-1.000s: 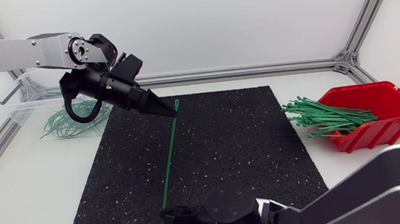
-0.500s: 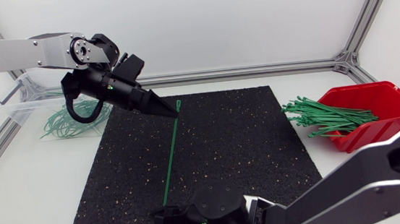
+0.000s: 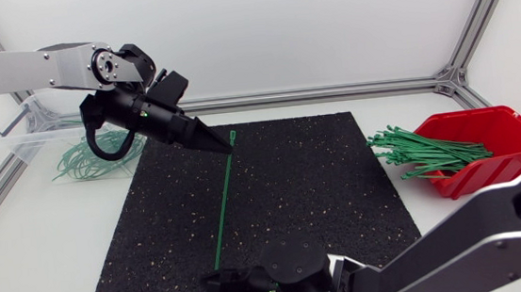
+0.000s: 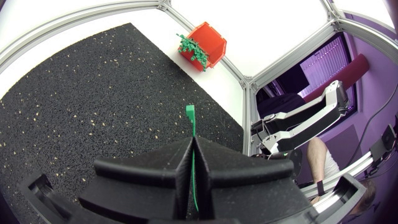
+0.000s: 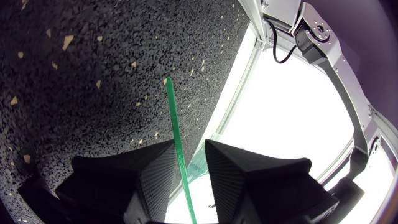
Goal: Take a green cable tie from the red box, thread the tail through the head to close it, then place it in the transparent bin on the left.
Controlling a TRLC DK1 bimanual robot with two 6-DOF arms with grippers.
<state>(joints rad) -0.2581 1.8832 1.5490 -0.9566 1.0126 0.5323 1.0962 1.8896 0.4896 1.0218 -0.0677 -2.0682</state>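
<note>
Left jaws pinch cable tie (image 3: 223, 201); right jaws apart

- Our left arm (image 3: 8, 72) is silver-grey, with a screw-ringed disc at three o'clock.
- A black cable (image 3: 92, 149) loops at its six o'clock.
- Our left gripper (image 3: 226, 147) is matte black.

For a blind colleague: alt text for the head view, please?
A green cable tie runs over the black mat, its head end pinched by the left gripper, its tail meeting the right gripper. The red box of ties sits at right, the transparent bin at left.
</note>
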